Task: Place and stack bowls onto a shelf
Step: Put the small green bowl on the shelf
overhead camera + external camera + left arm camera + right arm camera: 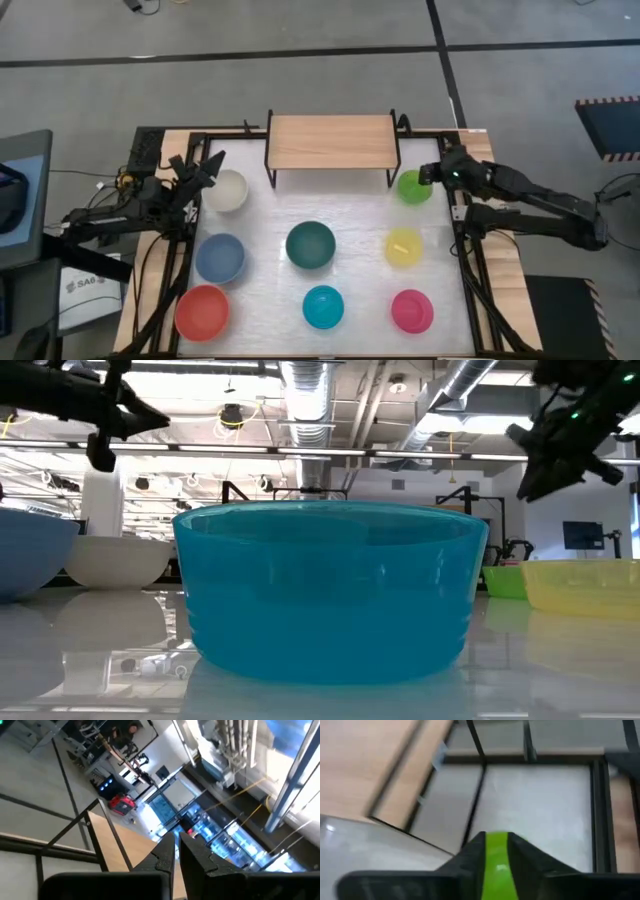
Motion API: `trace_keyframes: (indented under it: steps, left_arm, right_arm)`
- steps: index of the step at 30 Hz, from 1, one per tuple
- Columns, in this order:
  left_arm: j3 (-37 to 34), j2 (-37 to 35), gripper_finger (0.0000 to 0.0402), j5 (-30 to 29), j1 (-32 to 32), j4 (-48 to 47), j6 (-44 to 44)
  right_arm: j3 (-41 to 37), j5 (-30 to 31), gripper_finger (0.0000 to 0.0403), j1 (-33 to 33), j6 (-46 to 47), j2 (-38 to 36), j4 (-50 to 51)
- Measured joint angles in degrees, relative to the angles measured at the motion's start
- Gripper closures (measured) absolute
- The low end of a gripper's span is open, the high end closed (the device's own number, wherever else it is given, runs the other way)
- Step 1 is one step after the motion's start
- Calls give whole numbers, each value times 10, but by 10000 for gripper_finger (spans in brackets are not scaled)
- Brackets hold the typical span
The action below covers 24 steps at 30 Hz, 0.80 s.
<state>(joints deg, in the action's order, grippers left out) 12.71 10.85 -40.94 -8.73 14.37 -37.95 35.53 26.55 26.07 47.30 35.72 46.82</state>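
Note:
The shelf [330,140] stands at the table's far middle with nothing on its top. Eight bowls rest on their bases on the table: white [226,190], slate-blue [220,257], red-orange [203,311], dark teal [311,245], cyan [323,307], yellow [404,247], pink [412,311] and lime green [411,188]. My left gripper [213,163] is shut and empty, raised beside the white bowl's left rim. My right gripper [426,174] hangs well above the lime green bowl [503,582]. Its fingers stand a little apart [496,837], and green shows in the gap.
Black frame rails run along the table's left side [185,250] and right side [470,270]. The cyan bowl [330,590] fills the middle of the low view. Bare white tabletop [355,200] lies between the shelf and the middle row of bowls.

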Motion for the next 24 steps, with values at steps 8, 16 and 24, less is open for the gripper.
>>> trace_keyframes:
  steps: [8,16,24]
  left_arm:
    - [64,140,326,14,0,-22,14]
    - [139,224,307,52,-28,-74,28]
    - [209,273,315,115,-67,-120,98]
  right_arm:
    - [1,-97,192,132,39,149,67]
    - [1,-176,191,212,-46,243,52]
    - [0,-190,229,232,-106,328,15]
